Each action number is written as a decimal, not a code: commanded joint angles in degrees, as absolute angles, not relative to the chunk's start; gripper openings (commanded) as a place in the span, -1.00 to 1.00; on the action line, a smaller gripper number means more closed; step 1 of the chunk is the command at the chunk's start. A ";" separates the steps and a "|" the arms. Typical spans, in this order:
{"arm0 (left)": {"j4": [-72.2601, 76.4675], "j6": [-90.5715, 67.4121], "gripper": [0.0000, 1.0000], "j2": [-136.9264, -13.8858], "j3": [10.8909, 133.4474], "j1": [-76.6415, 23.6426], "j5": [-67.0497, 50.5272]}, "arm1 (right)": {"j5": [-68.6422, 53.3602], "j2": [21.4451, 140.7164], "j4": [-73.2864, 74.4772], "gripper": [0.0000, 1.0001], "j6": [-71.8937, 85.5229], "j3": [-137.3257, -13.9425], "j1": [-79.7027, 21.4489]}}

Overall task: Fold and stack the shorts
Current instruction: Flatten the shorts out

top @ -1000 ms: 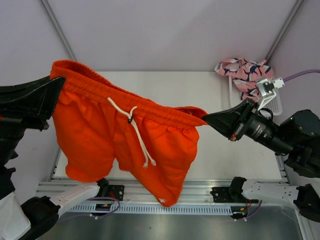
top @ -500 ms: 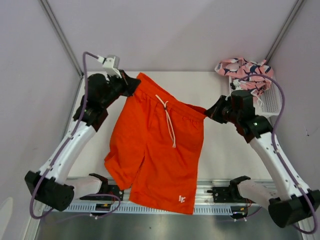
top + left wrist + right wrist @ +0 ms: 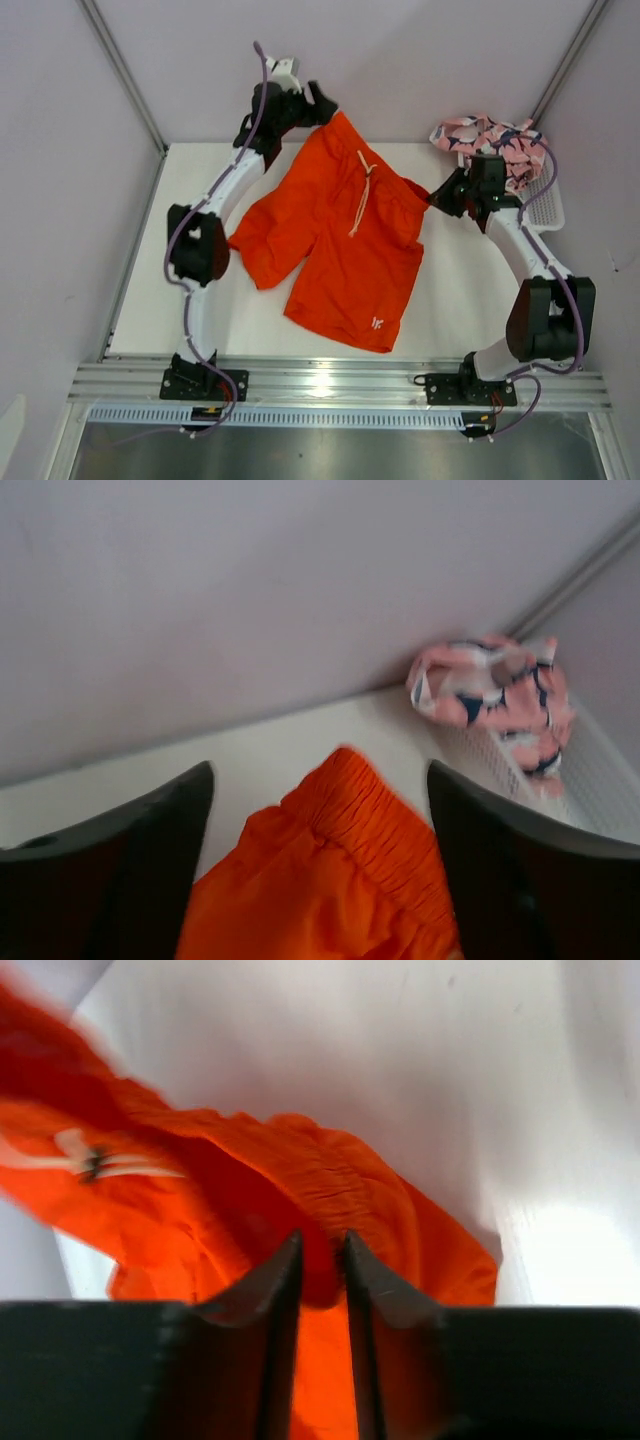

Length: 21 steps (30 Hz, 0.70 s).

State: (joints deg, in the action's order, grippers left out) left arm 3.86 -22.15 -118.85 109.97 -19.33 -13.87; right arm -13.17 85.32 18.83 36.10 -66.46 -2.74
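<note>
Top view: orange shorts (image 3: 340, 230) are coming down onto the desk (image 3: 460, 290), waistband far, legs pointing near-left; bare desk left and near-right. Pink printed shorts (image 3: 485, 135) are heaped on the far-right basket (image 3: 548, 210). Left wrist: left tool (image 3: 320, 780) spread around the waistband corner. Right wrist: right tool (image 3: 322, 1245) pinching the waistband's other end.

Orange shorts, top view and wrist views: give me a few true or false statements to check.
1. The orange shorts are coming down onto the table. True.
2. The pink fish-print shorts are stacked on the orange pair. False: they sit bunched on the white mesh basket, far right.
3. The left gripper stands open around the waistband's corner. True.
4. The right gripper hangs clear of all fabric. False: it pinches the orange waistband's other end.
5. The drawstring is black. False: it is white.
</note>
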 commanded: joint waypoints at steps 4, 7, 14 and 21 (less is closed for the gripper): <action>-8.09 -20.22 0.98 -120.63 128.28 -18.72 -9.76 | -4.67 90.36 20.65 0.37 31.65 -76.38 -1.85; -7.65 -18.20 0.98 -112.18 116.33 -19.25 -6.69 | -1.94 88.34 20.30 0.43 30.06 -74.89 -1.76; -10.90 -15.04 0.98 -93.36 92.61 -29.33 -3.79 | -4.22 85.78 22.14 0.39 25.31 -71.28 -2.90; -12.30 -17.14 0.98 -86.31 77.97 -50.23 5.96 | -4.65 86.57 19.95 0.29 26.19 -66.36 -2.99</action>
State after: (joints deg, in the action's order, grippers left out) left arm -9.50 -17.50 -86.41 82.94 -43.13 -0.43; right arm -4.56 87.20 21.17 27.18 -67.24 -2.76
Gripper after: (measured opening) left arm 0.990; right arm 0.654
